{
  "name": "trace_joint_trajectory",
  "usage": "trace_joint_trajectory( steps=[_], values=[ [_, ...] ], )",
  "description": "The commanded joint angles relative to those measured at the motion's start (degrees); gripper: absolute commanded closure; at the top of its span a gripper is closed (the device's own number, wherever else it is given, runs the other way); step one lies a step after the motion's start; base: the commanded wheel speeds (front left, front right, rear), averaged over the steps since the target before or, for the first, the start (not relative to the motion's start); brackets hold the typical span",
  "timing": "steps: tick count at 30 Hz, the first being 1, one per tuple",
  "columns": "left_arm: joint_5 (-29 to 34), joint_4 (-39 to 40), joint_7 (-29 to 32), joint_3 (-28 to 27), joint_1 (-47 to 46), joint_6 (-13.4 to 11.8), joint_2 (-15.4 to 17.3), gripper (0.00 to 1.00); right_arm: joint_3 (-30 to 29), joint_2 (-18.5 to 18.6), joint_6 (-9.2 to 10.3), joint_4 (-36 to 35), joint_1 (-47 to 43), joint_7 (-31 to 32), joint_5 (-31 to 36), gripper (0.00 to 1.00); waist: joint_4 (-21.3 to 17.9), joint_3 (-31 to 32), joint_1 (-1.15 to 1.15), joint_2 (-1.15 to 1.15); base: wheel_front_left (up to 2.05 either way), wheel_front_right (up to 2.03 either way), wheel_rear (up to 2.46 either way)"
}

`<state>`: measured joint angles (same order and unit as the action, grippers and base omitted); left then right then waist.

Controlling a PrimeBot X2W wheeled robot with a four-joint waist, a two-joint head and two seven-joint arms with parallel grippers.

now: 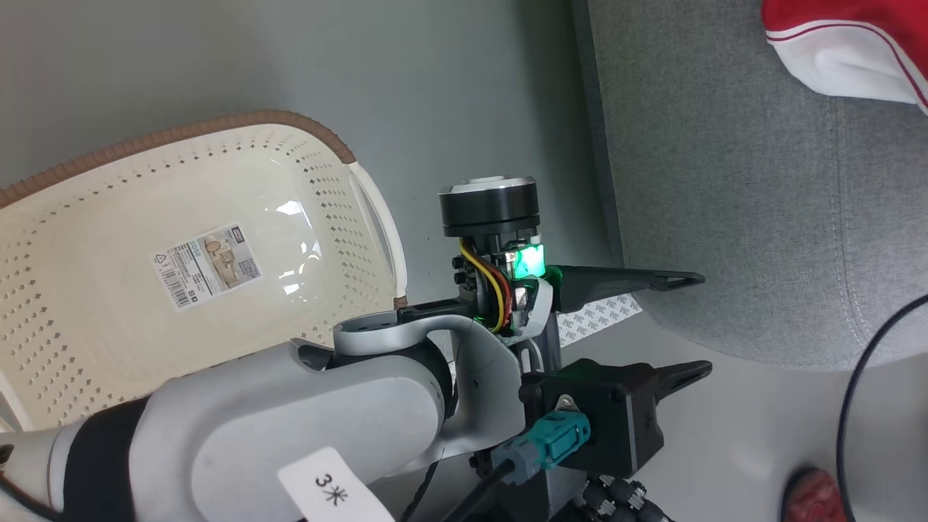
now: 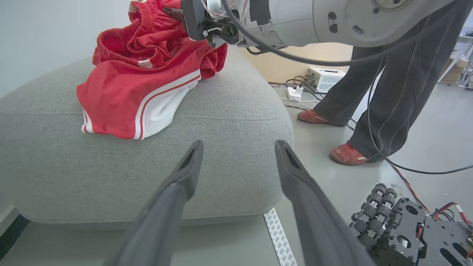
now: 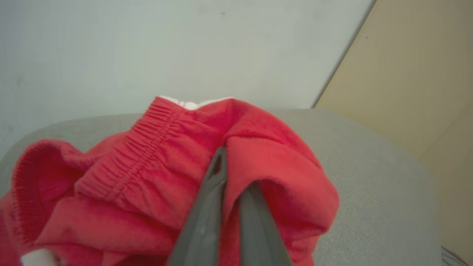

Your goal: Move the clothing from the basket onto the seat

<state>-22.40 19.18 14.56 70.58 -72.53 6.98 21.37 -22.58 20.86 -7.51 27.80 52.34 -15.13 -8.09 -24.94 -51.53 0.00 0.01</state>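
The clothing [image 2: 140, 85], bright red with a white band, lies bunched on top of the grey seat [image 2: 221, 111]. My right gripper [image 3: 225, 159] is shut on a fold of the clothing [image 3: 166, 177], lifting it slightly above the seat [image 3: 369, 177]; the fabric hides one fingertip. In the left wrist view the right gripper [image 2: 172, 13] reaches into the pile from the right. My left gripper [image 2: 239, 147] is open and holds nothing, low in front of the seat's side. The head view shows the left gripper [image 1: 696, 324] between the basket [image 1: 109, 152], which has just a sticker inside, and the seat [image 1: 725, 181], with clothing [image 1: 848, 51] at the top right.
A person stands right of the seat, in dark trousers [image 2: 399, 92] and red shoes [image 2: 347, 154]. Cables [image 2: 406, 168], a white box [image 2: 325, 77] and a power strip lie on the floor. My wheeled base [image 2: 406, 221] is at the lower right. A taped strip [image 2: 279, 236] marks the floor.
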Motion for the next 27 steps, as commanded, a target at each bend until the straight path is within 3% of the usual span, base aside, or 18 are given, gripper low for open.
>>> trace_joint_trajectory(
  steps=[1, 2, 3, 4, 5, 16, 22, 27],
  values=[
    [-0.3, 0.2, 0.0, 0.2, 0.0, 0.1, 0.3, 0.0, -0.3, -0.2, 0.04, 0.5, 0.6, -0.1, 0.8, 1.0, 0.0, 0.4, 0.0, -0.01, 0.0, 0.0, 0.0],
    [-0.3, 0.2, 0.0, 0.3, 0.1, 0.1, 0.3, 0.0, -0.5, -0.5, 0.04, 1.1, 0.7, -0.1, 1.2, 0.98, 0.0, 0.6, 0.0, -0.01, 0.0, 0.0, 0.0],
    [-0.4, 0.1, -0.2, 0.4, 0.3, 0.1, 0.3, 0.0, -0.7, -0.8, 0.04, 1.4, 0.7, -0.1, 1.5, 0.77, 0.1, 1.0, 0.0, -0.01, 0.0, 0.0, 0.0],
    [-0.5, 0.0, -0.4, 0.4, 0.5, 0.1, 0.3, 0.0, -0.9, -1.1, 0.04, 1.8, 0.4, -0.1, 1.7, 0.48, 0.2, 1.3, 0.0, -0.01, 0.0, 0.0, 0.0],
    [-0.5, -0.1, -0.5, 0.5, 0.7, 0.0, 0.2, 0.0, -1.1, -1.4, 0.04, 1.8, 0.0, -0.1, 2.0, 0.0, 0.4, 1.7, 0.0, -0.01, 0.0, 0.0, 0.0],
    [-0.6, -1.3, -4.4, -0.1, 3.3, -2.2, 0.2, 0.0, -4.3, -7.1, 0.04, -5.2, -9.8, -0.1, 6.9, 0.0, 2.9, 7.8, 0.0, -0.01, 0.0, 0.0, 0.0],
    [-1.1, -2.8, -8.9, -1.5, 6.9, -5.2, 1.5, 0.0, -0.5, -12.8, 0.04, -14.6, -19.3, -0.1, 8.8, 0.0, 5.9, 13.2, 0.0, -0.01, 0.0, 0.0, 0.0],
    [-2.5, -5.3, -14.6, -3.7, 12.2, -9.4, 2.5, 0.0, 5.6, -16.5, 0.04, -23.5, -28.1, 1.3, 10.1, 0.0, 10.3, 19.4, 0.0, -0.01, 0.0, 0.0, 0.0]
  ],
)
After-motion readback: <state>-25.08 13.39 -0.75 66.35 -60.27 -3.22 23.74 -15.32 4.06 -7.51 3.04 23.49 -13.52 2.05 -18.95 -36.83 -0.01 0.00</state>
